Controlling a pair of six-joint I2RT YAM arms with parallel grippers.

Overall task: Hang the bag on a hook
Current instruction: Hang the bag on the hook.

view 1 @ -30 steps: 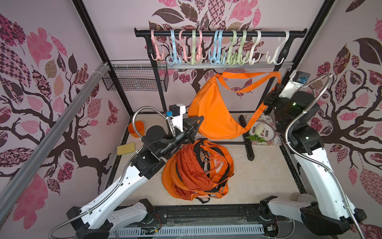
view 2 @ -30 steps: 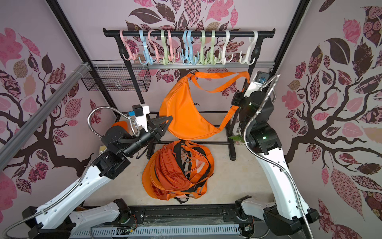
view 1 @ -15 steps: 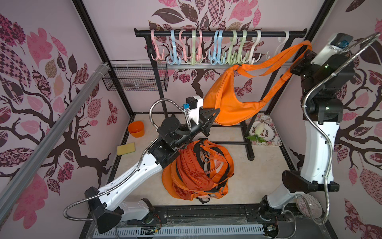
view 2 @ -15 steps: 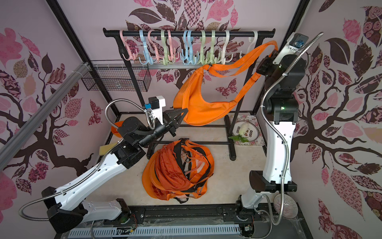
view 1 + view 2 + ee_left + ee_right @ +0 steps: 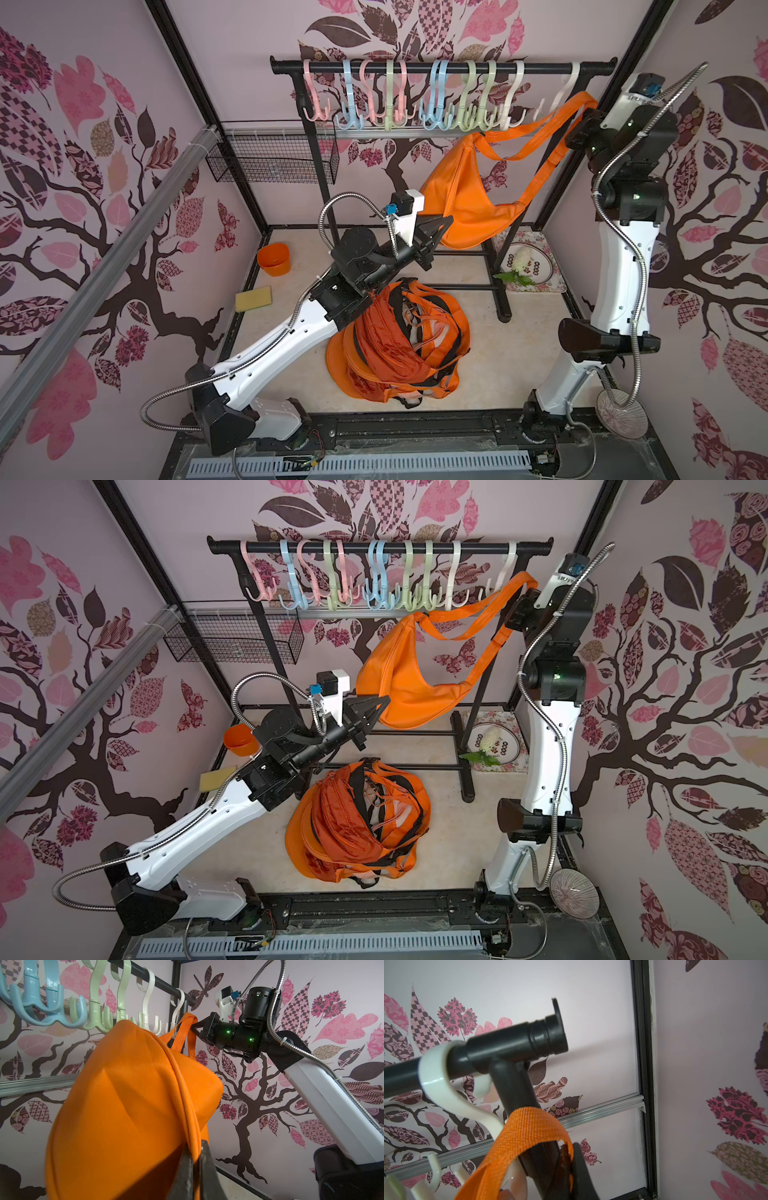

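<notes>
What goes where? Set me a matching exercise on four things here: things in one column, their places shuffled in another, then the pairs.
Things:
1. strap
2. bag
3. flower
4. sponge

Places:
A. on the tray
B. near the cup
C. held by the right gripper
D. pinched at its edge by the left gripper

Pairs: 1-C, 2-D, 3-A, 4-B

A bag (image 5: 461,203) is held up just below a rail (image 5: 415,66) of hooks (image 5: 389,99). On the floor (image 5: 519,353) in front lies a pile of bags (image 5: 395,345). A wire basket (image 5: 270,160) sits left of the rail.
</notes>
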